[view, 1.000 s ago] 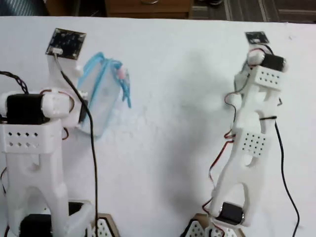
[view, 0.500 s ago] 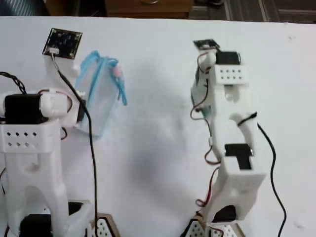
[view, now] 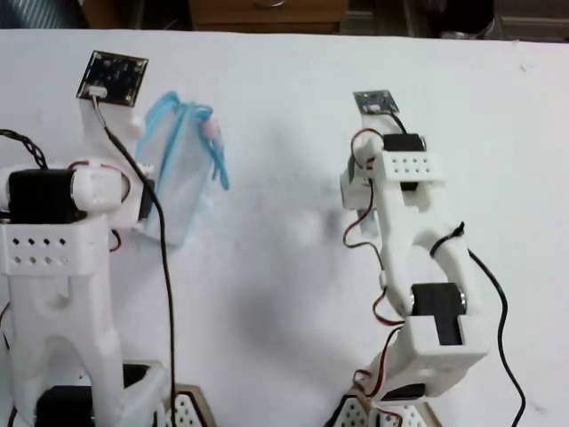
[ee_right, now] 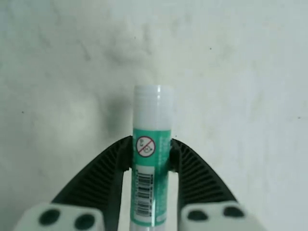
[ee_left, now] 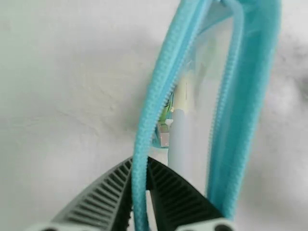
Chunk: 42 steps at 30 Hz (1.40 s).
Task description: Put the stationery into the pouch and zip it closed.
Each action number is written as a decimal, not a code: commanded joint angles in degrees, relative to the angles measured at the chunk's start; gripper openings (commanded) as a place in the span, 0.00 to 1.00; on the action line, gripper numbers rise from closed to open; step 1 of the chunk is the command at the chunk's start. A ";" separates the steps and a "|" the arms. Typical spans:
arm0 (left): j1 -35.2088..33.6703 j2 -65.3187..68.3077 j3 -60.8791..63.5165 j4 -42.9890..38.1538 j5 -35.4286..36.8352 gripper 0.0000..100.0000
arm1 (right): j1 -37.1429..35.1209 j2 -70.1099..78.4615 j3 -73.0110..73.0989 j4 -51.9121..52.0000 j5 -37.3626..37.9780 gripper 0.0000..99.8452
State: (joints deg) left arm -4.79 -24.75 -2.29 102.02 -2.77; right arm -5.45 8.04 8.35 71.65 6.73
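Note:
A clear pouch with light-blue zip edges lies on the white table at the left, its mouth standing open. My left gripper is shut on one blue zip edge of the pouch; a pale tube-like item lies inside, between the two edges. The left arm stands just beside the pouch. My right gripper is shut on a glue stick with a green label and a white cap, held over bare table. The right arm is at centre right, apart from the pouch.
The white table has open room between pouch and right arm. Black cables trail from both arms, one running past the pouch. The table's far edge runs along the back, with dark furniture behind it.
The right arm has swung left from the far right toward the table's centre and drawn back a little. The left arm and pouch have shifted only slightly.

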 commanded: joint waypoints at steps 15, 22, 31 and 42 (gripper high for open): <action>-0.22 0.13 -0.35 -0.09 0.26 0.02 | -0.04 -3.56 0.00 4.18 -0.70 0.02; -0.31 0.13 -0.35 0.00 0.26 0.02 | -0.40 -3.56 -0.09 4.18 -1.67 0.02; -0.40 0.13 -0.35 0.00 0.26 0.02 | -0.48 -3.56 1.23 4.18 -1.93 0.02; -0.31 0.13 -0.35 0.00 0.26 0.02 | 0.04 -3.56 3.69 3.82 -1.93 0.02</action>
State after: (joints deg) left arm -4.79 -24.75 -2.29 102.02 -2.77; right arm -5.45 7.87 12.48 75.34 5.14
